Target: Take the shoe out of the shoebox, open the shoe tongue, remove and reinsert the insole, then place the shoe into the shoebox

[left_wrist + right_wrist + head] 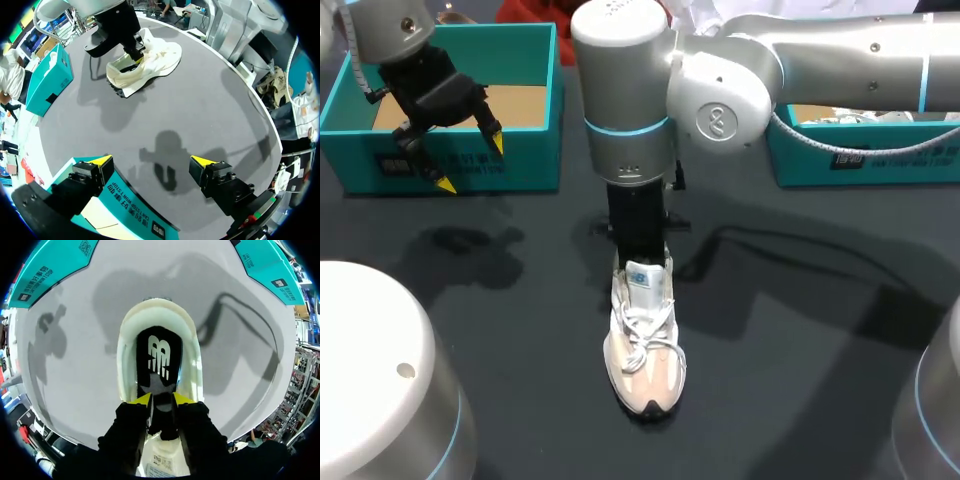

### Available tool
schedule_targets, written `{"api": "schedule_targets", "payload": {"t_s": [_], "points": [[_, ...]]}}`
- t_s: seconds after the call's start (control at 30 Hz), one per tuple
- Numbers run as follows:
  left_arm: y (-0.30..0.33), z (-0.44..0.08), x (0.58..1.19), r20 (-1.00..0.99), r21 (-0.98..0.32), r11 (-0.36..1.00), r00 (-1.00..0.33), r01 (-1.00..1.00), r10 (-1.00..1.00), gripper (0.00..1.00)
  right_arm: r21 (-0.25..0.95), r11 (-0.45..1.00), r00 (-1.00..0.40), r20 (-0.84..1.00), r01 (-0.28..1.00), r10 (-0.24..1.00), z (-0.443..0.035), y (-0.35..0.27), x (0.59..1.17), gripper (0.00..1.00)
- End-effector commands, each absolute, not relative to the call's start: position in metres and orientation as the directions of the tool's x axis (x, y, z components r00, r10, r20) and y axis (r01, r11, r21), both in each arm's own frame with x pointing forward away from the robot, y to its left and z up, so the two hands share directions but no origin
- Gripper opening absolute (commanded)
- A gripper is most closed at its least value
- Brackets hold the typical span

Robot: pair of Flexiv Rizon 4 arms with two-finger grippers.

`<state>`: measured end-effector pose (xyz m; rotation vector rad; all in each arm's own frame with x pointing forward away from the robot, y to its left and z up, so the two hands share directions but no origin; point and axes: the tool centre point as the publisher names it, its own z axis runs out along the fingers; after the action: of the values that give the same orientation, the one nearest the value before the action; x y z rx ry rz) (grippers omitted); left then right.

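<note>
Mid-surface, well apart from both boxes, the shoe [645, 350] is sitting upright on its sole with the toe pointing toward the robot's side. I am therefore reading the take-out step as done. The tongue [642, 275] is standing pulled forward, clear of the shoe's mouth, so the opening step is looking done too.

Right gripper [162, 400] is reaching down into that mouth. Its yellow tips are drawn close together and seemingly releasing a raised fold of the black insole [159, 355] from both sides. The rest of the insole is lying flat inside, its far end seated against the heel cup, so by my reading reinsertion is only just finishing.

Left gripper [470, 165] is hanging with fingers wide apart, holding nothing, over the front wall of the teal shoebox [535, 160]. The shoebox is showing a bare brown floor. A second teal box [860, 160] is standing at the far right of the surface [800, 330], with something pale inside that is too cut off to identify.

Steps remaining: letting go of the reinserted insole and returning the shoe to the shoebox.
</note>
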<state>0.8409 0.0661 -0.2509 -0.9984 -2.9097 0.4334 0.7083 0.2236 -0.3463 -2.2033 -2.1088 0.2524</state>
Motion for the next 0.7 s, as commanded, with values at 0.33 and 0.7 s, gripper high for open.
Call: {"api": "schedule_targets", "payload": {"t_s": [0.33, 0.7], "points": [[0.0662, -0.2512, 0.8409, -0.056, -0.27, 0.755, -0.793, 0.598, 0.607, 1.0, -0.2, -0.049, 0.04, -0.048, 0.979, 0.998, -0.3484, 0.2237, 0.7041, 0.5], [0.0662, -0.2512, 0.8409, -0.056, -0.27, 0.755, -0.793, 0.598, 0.607, 1.0, -0.213, -0.075, 0.065, -0.053, 0.974, 0.996, -0.3448, 0.2231, 0.7025, 0.98]]}}
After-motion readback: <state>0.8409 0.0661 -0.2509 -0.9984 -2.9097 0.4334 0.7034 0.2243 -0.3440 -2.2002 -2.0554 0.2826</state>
